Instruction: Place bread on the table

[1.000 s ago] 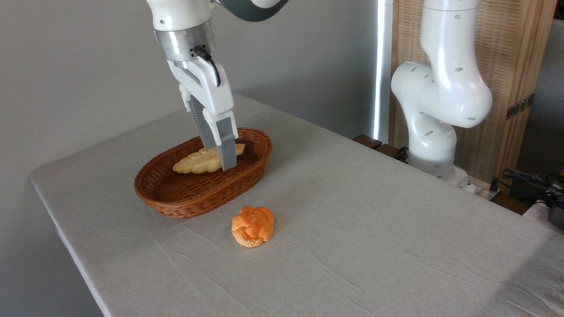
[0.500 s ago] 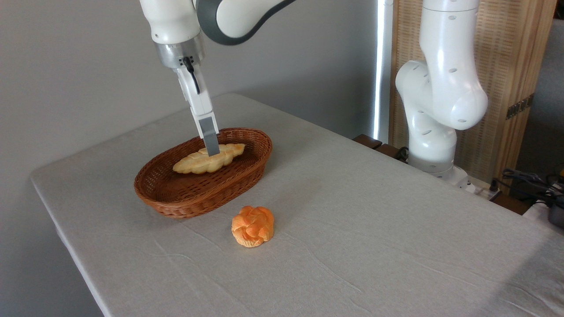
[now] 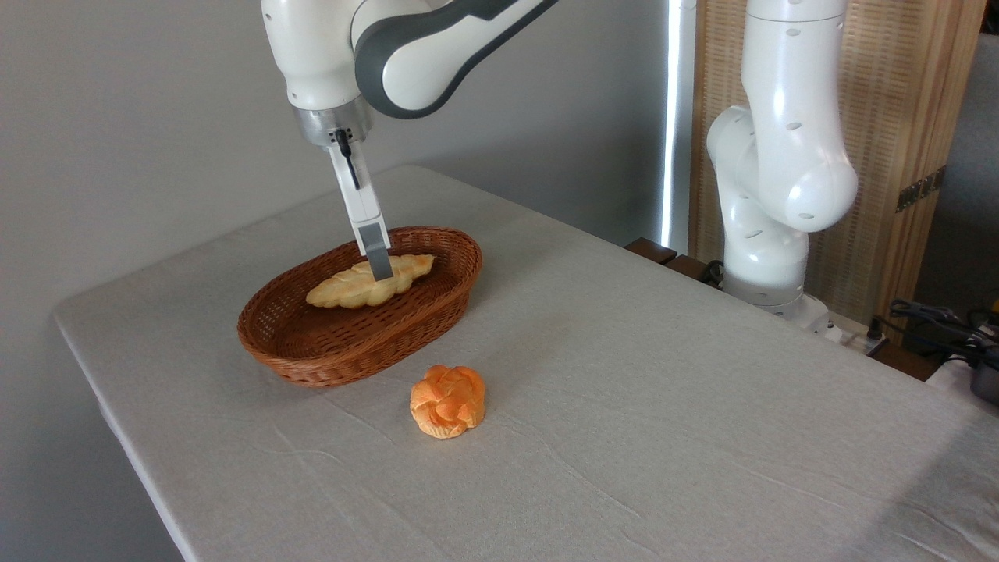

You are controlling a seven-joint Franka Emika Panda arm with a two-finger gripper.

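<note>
The bread [image 3: 367,286], a long pale yellow braided loaf, lies inside the brown wicker basket [image 3: 343,355] at the left of the table [image 3: 640,406]. My gripper [image 3: 379,269] hangs down over the loaf's middle, seen edge-on. Only the near finger [image 3: 375,248] shows, its tip in front of the loaf's top. The far finger is hidden behind it, so the gap between the fingers cannot be seen.
A small round orange bun [image 3: 447,400] sits on the grey cloth just in front of the basket. The arm's white base [image 3: 769,234] stands at the table's back right edge. Cables [image 3: 936,320] lie at the far right.
The gripper has turned from broadside to edge-on and shifted slightly right and down over the loaf. The bread, basket and bun have stayed where they were.
</note>
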